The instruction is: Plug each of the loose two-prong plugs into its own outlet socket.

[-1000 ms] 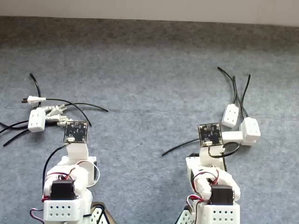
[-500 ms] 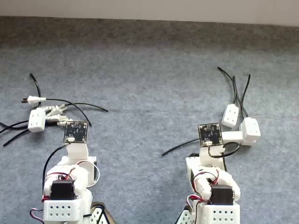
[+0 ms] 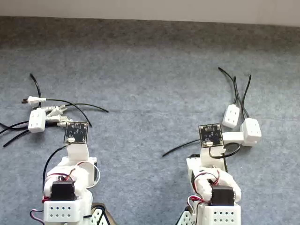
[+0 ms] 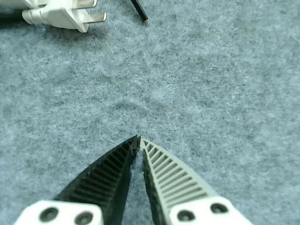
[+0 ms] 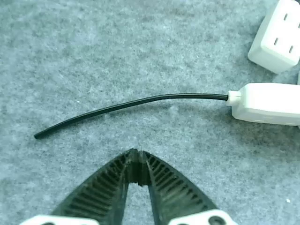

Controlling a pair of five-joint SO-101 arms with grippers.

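**Now both tools pressed together, plugs loose on the left**

On the left side of the grey table (image 3: 150,79), the left tool (image 4: 138,140) hangs just over the surface. Its two fingers are pressed together tip to tip and pinch nothing. Near it lies a white loose plug (image 4: 56,17) with its two flat prongs bare, and the cut end of a black cord (image 4: 139,11) lies close by. From above, this cluster sits just beside the left socket block (image 3: 36,120). A far plug (image 3: 33,99) lies a little farther back, its prongs free as well.

On the right, the right tool (image 5: 137,153) is likewise closed tip to tip and empty above the table. Ahead of it a white socket block (image 5: 262,103) lies on its side, and its thin cord (image 5: 126,105) trails across the table to a loose end. In the high view this block's front end meets the right socket block (image 3: 251,130). A spare socket block (image 5: 276,40) stands just beside them, the slots on its visible face unfilled.
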